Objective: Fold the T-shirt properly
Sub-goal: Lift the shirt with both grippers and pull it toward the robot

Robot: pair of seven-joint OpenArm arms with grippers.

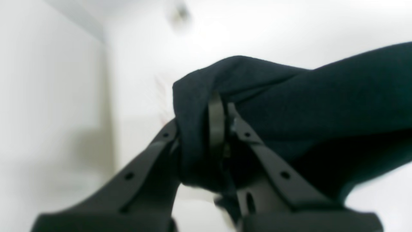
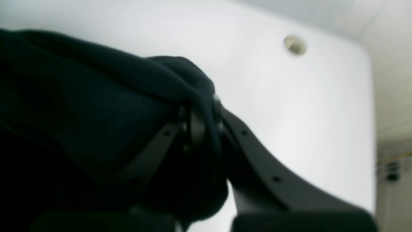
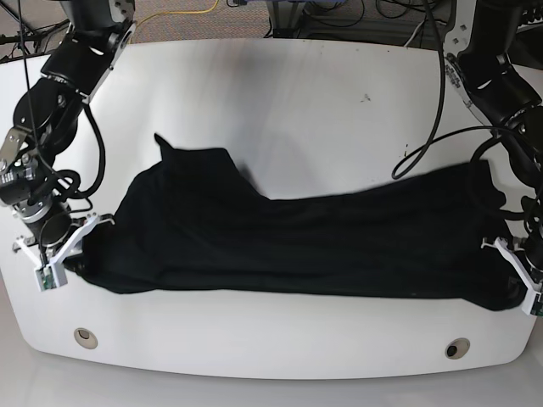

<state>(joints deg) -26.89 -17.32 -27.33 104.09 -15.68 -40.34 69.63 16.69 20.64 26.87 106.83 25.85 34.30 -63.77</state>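
T-shirt (image 3: 305,242): black, stretched lengthwise along the near edge of the white table (image 3: 280,93), lifted at both ends and held taut in the middle. One sleeve (image 3: 191,165) lying flat toward the table centre, pointing to the far edge. Cloth creased in long horizontal folds; lower hem running parallel to the near edge, just inside it.

Left gripper (image 3: 519,284): at the near right corner of the table in the base view, pressed together and pinching a bunched end of the T-shirt. Left wrist view: fingers (image 1: 216,122) closed with a fold of dark cloth (image 1: 289,106) caught between them and draped over the tips, cloth running off to the right.

Right gripper (image 3: 69,259): at the near left corner of the table in the base view, likewise pressed together on the opposite end of the T-shirt. Right wrist view: fingers (image 2: 196,125) closed, cloth (image 2: 96,106) wrapped over them and trailing left.

Two round holes in the table near the near edge, one at each corner: left hole (image 3: 84,337), right hole (image 3: 456,348). Cables (image 3: 339,17) beyond the far edge.
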